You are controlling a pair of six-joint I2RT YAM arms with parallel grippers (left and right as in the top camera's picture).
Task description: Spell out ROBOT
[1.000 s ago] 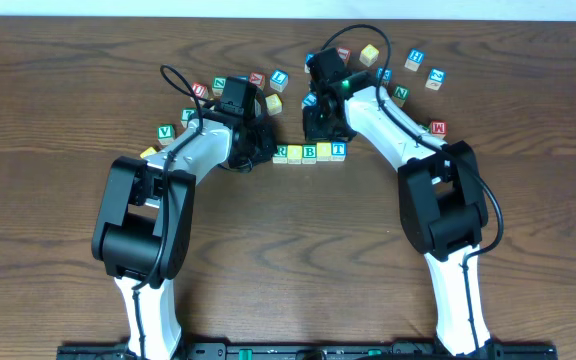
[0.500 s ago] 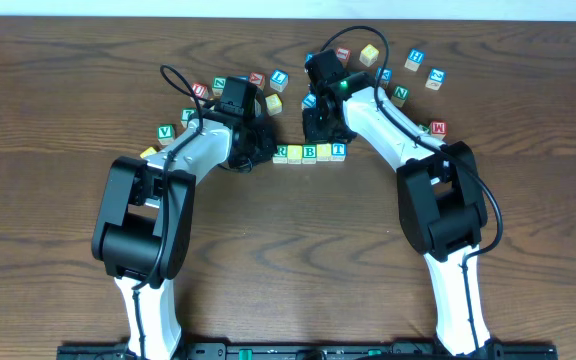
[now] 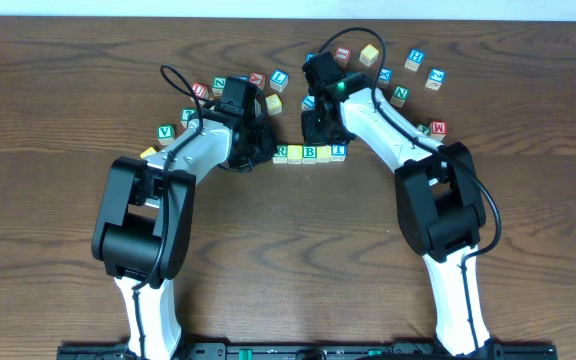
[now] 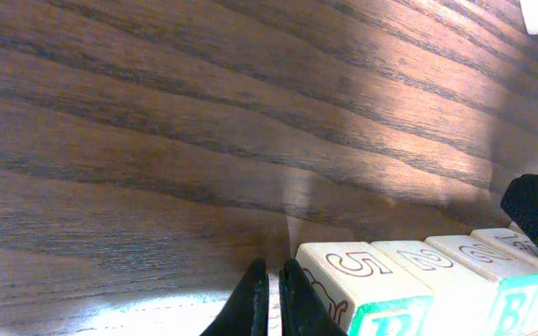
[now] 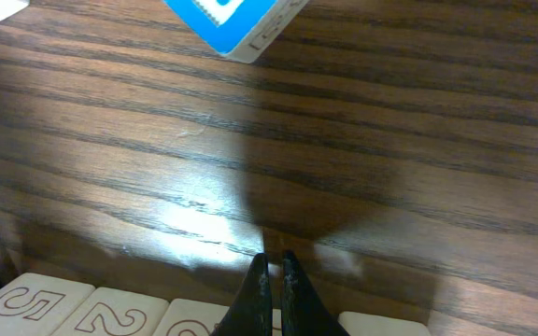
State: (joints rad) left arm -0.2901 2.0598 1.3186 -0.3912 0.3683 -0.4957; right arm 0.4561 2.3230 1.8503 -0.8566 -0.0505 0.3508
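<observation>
Overhead. Five small wooden alphabet cubes [image 3: 310, 146] in one tight row at the middle of the dark brown wooden tabletop [image 3: 288, 250]. From left to right:
- green-framed R cube [image 3: 281, 152]
- first yellow-topped cube [image 3: 295, 153], no letter readable
- green-framed B cube [image 3: 310, 153]
- second yellow-topped cube [image 3: 324, 150], no letter readable
- blue-framed T cube [image 3: 339, 150]

Left gripper [image 3: 265, 148] just beside the R end. Right gripper [image 3: 313, 137] just beyond the far side of the row, about mid-row. Other loose letter cubes [image 3: 401, 92] scattered farther off, well apart from the word.

Left wrist. Left gripper [image 4: 269, 299] clenched, fingers pressed together and grasping nothing, low over the wood. R cube [image 4: 372, 301] immediately to its right, with an outlined 5 on the upper face here; contact not clear. B cube [image 4: 516, 301] further along the same line.

Right wrist. Right gripper [image 5: 274, 289] likewise clenched and empty, tips down at the far edge of the row. Outlined 5 and 2 faces of the R cube [image 5: 35, 303] and first yellow-topped cube [image 5: 115, 319] along the bottom edge. A separate blue-framed cube [image 5: 232, 23] lying farther away.

Judging by the layout, word apparently complete; only squaring up or backing off left. To do that well:
- Keep both grippers clenched and use them as blunt pushers.
- Press low on a cube face so as not to tip it.
- Nudge slowly along the row from the R end, bracing gently at the far side.
- Lift straight up before retreating, so as not to drag a cube out of line.
</observation>
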